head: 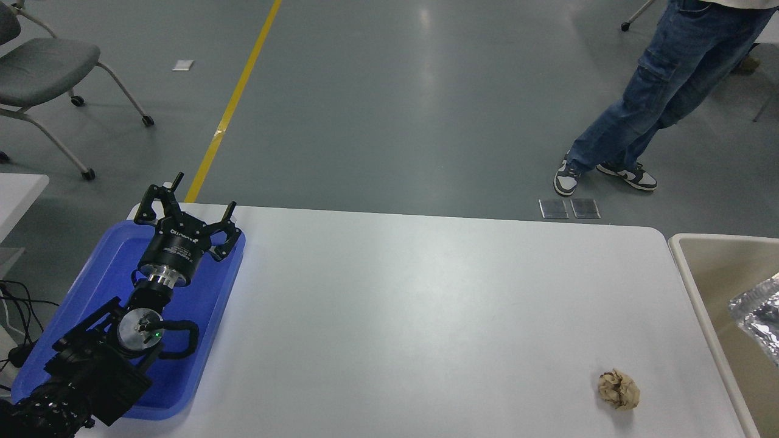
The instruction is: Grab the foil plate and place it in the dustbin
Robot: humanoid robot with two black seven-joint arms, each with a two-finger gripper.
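Observation:
The foil plate (761,319), shiny and crinkled, is held by my right gripper over the dustbin (694,286) at the right edge of the picture; only its left part shows, the rest is cut off by the frame. The dustbin is beige with a thick off-white rim and stands against the table's right end. My left gripper (204,193) is parked over the blue tray at the lower left, its fingers spread open and empty. My right arm and gripper are out of view.
A flat blue tray (91,286) sits at the table's left end under the left arm. A crumpled tan paper ball (618,389) lies near the front right of the white table (414,304). A person's legs (645,103) stand beyond the far right. A grey chair (42,73) is at the far left.

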